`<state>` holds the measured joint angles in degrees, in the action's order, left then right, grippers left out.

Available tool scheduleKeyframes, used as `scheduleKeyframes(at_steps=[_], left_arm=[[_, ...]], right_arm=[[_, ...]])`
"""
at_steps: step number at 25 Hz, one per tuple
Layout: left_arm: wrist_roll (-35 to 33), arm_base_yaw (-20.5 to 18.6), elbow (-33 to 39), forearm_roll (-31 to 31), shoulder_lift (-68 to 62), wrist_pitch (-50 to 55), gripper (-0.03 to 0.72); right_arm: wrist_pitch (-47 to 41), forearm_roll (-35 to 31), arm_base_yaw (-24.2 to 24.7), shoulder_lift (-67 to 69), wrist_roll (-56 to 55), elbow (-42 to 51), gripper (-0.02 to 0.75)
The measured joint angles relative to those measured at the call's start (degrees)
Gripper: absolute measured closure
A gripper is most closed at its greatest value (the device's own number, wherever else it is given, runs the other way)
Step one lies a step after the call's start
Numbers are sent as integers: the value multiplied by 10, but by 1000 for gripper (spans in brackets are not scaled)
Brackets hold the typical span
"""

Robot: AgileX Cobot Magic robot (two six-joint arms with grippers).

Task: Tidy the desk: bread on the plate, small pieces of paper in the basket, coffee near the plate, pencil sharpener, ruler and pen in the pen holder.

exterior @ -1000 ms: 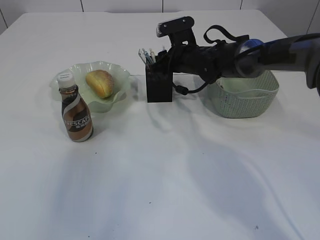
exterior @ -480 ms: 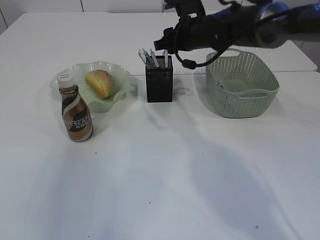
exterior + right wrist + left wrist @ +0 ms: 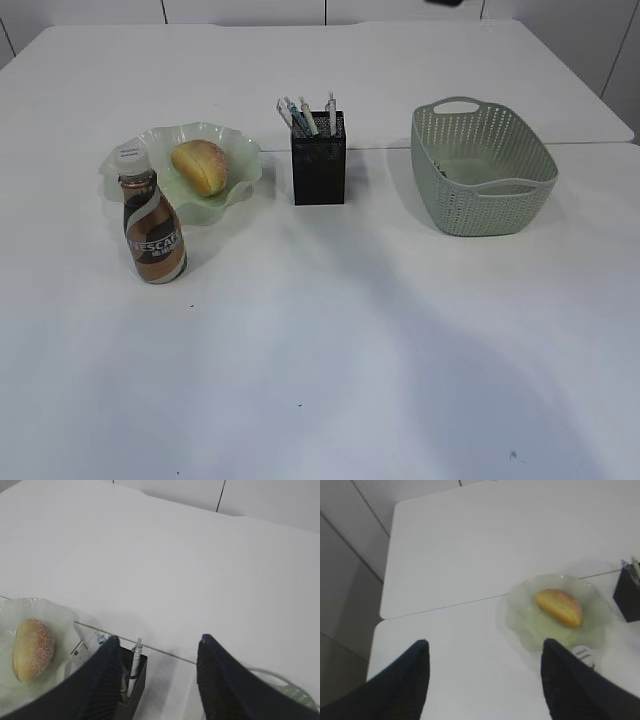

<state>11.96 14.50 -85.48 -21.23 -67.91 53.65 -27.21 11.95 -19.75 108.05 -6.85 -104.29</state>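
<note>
The bread (image 3: 200, 167) lies in the wavy green plate (image 3: 236, 190), and the coffee bottle (image 3: 153, 225) stands just in front of it. The black mesh pen holder (image 3: 319, 165) holds pens (image 3: 303, 115) and the clear ruler (image 3: 80, 650). The basket (image 3: 483, 185) sits to the right; I cannot make out paper inside it. The pencil sharpener is hidden. Only a bit of my right gripper shows at the top edge of the exterior view. My left gripper (image 3: 482, 647) hangs open and empty, left of the plate (image 3: 520, 625) and bread (image 3: 559, 607). My right gripper (image 3: 159, 637) is open and empty, high above the pen holder (image 3: 135, 690).
The white desk (image 3: 330, 330) spreads wide in front of the objects. A seam (image 3: 380, 147) between two tabletops runs behind the plate and pen holder. The desk's left edge and a grey floor (image 3: 345, 605) show in the left wrist view.
The right arm, which was reaching over the pen holder, has lifted up and back almost out of the exterior view. The objects on the desk have not moved.
</note>
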Motion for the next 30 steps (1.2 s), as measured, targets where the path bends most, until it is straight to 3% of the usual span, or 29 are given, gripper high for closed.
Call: scheduleKeyframes(at_steps=[5,10,13,17,18,22,26,30], left_arm=[[12,0,-74,-26,5,80,193],[14,0,-87,-12,46,93,197],[0,0,-90,30,72,103,214],[-69,0,-90,115,90,130,236],[-93,0,-90,140,91,141,240],[-180,3,-90,212,97,163,258],[-203,5,-90,212,139,155,263],[-204,5,-79,212,210,155,270]], right_arm=[[-91,0,-1,-98,0,0,344],[-192,-1,-1,-175,0,0,344],[-235,-1,-1,-208,0,0,344],[-283,-1,-1,-230,0,0,344],[-342,-6,-1,-250,0,0,344],[-359,-11,-1,-286,0,10,344],[-358,-11,-1,-330,0,38,344],[-325,-17,-2,-424,0,132,344]])
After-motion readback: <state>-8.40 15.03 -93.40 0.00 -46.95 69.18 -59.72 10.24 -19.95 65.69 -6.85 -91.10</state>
